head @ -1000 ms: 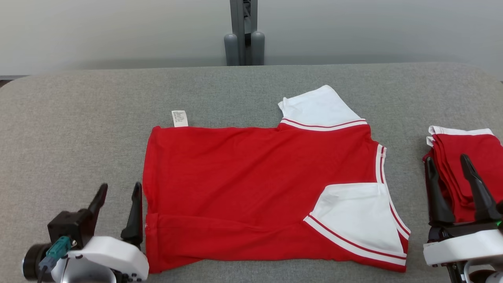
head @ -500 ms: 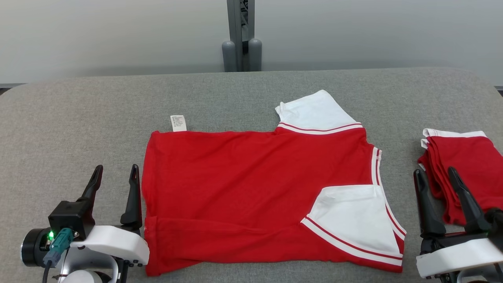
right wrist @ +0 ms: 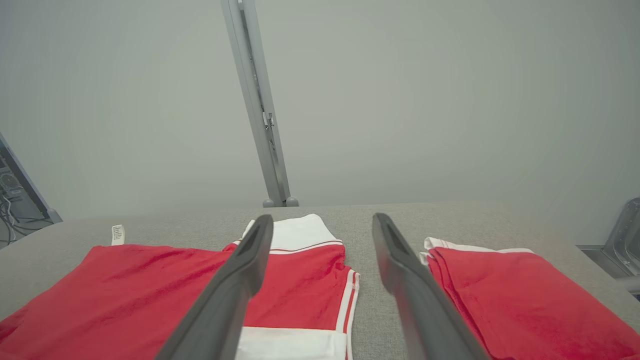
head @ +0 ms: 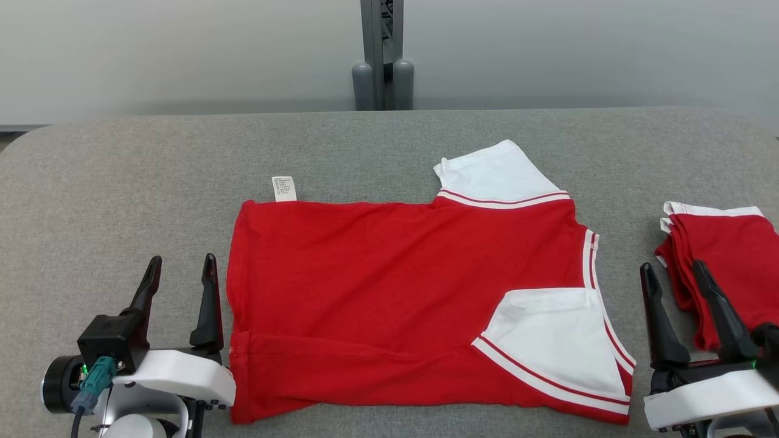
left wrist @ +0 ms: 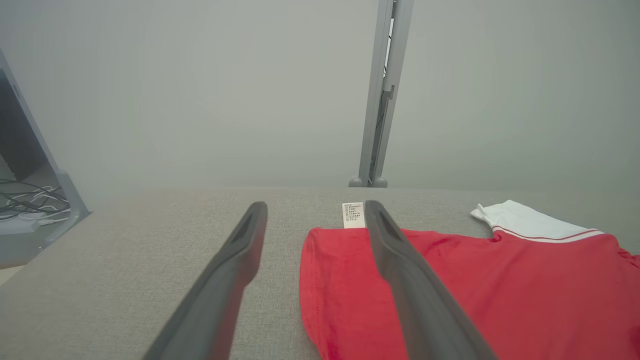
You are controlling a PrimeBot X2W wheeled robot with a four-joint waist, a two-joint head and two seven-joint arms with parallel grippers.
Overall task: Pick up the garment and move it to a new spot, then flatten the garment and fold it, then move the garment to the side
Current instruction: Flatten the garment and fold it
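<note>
Two grippers bracket the garment (head: 395, 292), a red tee w/ white sleeves, spread flat on the grey table (head: 122, 182), hem end toward the robot's left, neck end toward its right. At the garment's near hem corner the left gripper (head: 182, 260) stands w/ jaws wide and nothing held, just beside the cloth edge; contact cannot be told. Off the garment's neck end the right gripper (head: 672, 266) is likewise wide and empty, apart from the cloth. Probable reason for this stance: one tool per end lets both ends be pinched together for the next fold. The cloth looks flattened and partly folded, i.e. the near sleeve (head: 551, 337) is turned in over the red body and a low ridge runs along the near edge, while the far sleeve (head: 493, 173) pokes out past the garment's far edge, not yet tucked. A care label (head: 284, 188) sticks out at the garment's far hem corner. Surroundings: a folded stack (head: 724, 255) of similar red-and-white pieces lies right of the garment, close behind the right gripper; prob. the main obstacle, since it occupies that side spot and a wide swing could snag it. A grey post (head: 383, 55) stands beyond the garment's far edge, well apart.
</note>
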